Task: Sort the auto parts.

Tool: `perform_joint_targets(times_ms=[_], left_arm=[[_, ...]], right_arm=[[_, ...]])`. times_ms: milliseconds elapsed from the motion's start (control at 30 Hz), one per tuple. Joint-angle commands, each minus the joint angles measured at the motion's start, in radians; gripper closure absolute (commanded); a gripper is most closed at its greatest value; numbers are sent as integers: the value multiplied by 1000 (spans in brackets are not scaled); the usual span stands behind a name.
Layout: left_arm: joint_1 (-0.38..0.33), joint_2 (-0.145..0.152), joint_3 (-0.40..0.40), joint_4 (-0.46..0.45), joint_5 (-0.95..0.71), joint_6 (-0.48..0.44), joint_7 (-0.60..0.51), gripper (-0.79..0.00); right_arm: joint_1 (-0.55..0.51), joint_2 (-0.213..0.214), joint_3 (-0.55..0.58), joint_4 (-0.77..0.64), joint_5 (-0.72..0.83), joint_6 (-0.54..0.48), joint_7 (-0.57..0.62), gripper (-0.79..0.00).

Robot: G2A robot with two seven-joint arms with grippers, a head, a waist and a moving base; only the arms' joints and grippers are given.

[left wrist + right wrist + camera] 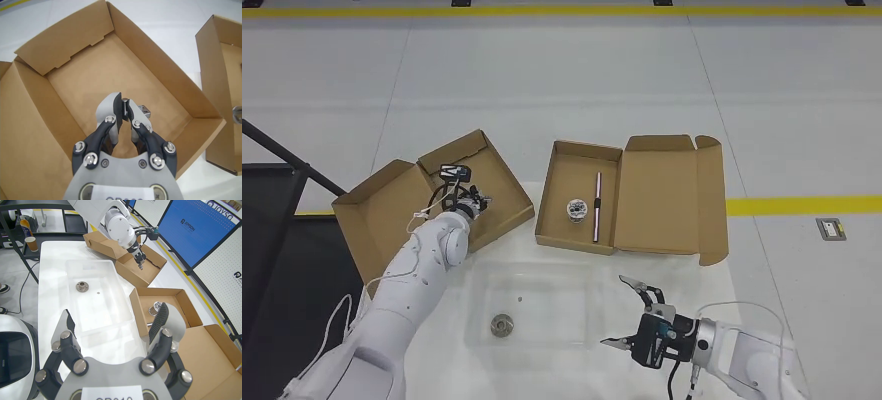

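Currently, your stock on the white table (pixel 49 279) reads as follows.

Item one: left gripper (pixel 125 106). You will find it well above the left cardboard box (pixel 62 47), pointing mostly sideways. Its pads are clamped on a small metal part (pixel 124 103), a short pin with a drilled block showing just behind one finger. The part does not touch the box floor.

Item two: right gripper (pixel 613 311). It sits at the near edge of the table, just beside the clear plastic bin (pixel 552 300) on the side toward the right cardboard box (pixel 560 195). Its fingers are spread wide apart with nothing between them.

Item three: clear plastic bin. It stands in the middle of the table, nearer to you than both boxes. One flanged metal disc (pixel 502 323) lies flat on its floor, toward the left arm's end.

Item four: right cardboard box, lid flap folded out flat on the far side from the left box. You have two parts in its tray: a shiny round part (pixel 576 208) near the middle, and a thin rod (pixel 597 205) lying lengthwise just beside it, toward the lid hinge. The two look close, but they do not touch.

Item five: left cardboard box, set at an angle to the right one, lid open outward.
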Motion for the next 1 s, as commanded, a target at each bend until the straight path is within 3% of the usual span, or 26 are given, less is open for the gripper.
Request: perform_joint_targets(times_ms=[0, 67, 233, 433, 600, 700, 967], left_arm=[[-6, -5, -1, 13, 11, -5, -6, -111], [-11, -10, -7, 22, 12, -12, -12, -200], [-22, -13, -36, 31, -2, -36, 4, -274], [-37, -6, -82, 26, -26, -99, 1, -262], [-46, 26, -150, -14, -76, -247, -51, -243], [-34, 54, -194, -64, -89, -347, -100, 0], [70, 148, -354, -321, -154, -588, -354, 0]], right_arm=[[0, 0, 0, 0, 0, 0, 0, -785], [0, 0, 0, 0, 0, 0, 0, -785], [0, 0, 0, 0, 0, 0, 0, -785], [0, 0, 0, 0, 0, 0, 0, -785], [0, 0, 0, 0, 0, 0, 0, -785], [0, 0, 0, 0, 0, 0, 0, -785], [0, 0, 0, 0, 0, 0, 0, -785]])
